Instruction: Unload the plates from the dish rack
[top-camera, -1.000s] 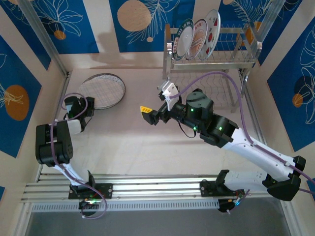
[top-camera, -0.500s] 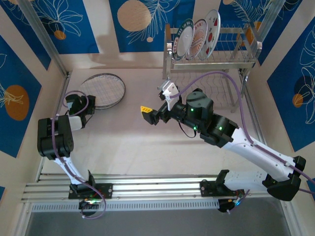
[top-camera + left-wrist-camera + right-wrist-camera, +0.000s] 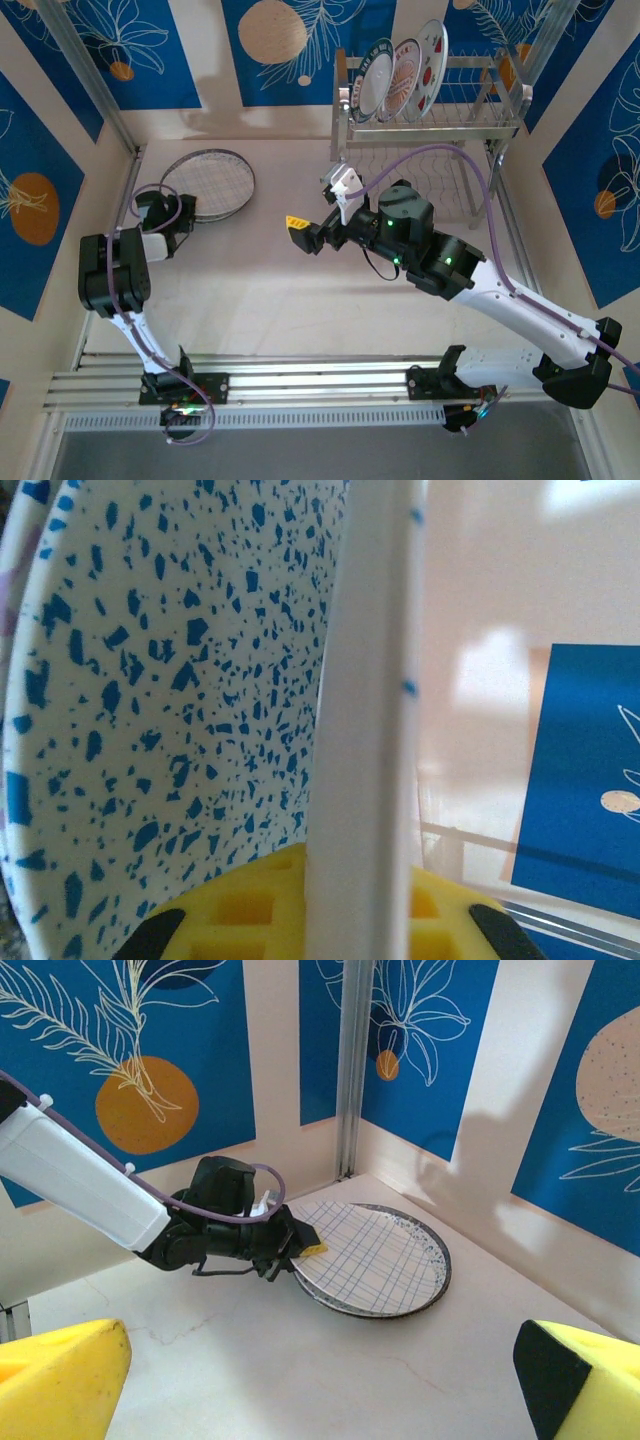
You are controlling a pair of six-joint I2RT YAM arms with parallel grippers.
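The left gripper (image 3: 178,212) is pinched shut on the near-left rim of the grid plate (image 3: 210,183), which lies at the tabletop's (image 3: 280,290) far-left corner. In the right wrist view the gripper (image 3: 300,1243) has one yellow pad lying on top of that rim. The grid plate (image 3: 375,1255) is round and glossy white, crossed by thin dark lines, and a dark, grey-flecked rim (image 3: 440,1260) rings its far side. I cannot tell whether that rim belongs to a second plate beneath.

In the left wrist view a smooth white rim (image 3: 365,730) with a few blue flecks stands edge-on between the moulded yellow pads (image 3: 240,910). Beside it curves a white face (image 3: 180,680) scattered with blue chips.

The right gripper (image 3: 321,203) hangs over mid-table, well apart from the plates. Its jaws are spread wide, and their yellow foam tips sit at the lower corners of its own view.

The rack (image 3: 480,130) is shiny steel wire and stands at the far-right corner. Three plates stand on edge in its upper shelf: a dark-rimmed one (image 3: 376,85), a middle one (image 3: 405,80), and one with red slices (image 3: 432,60). Any writing on them is too small to read.
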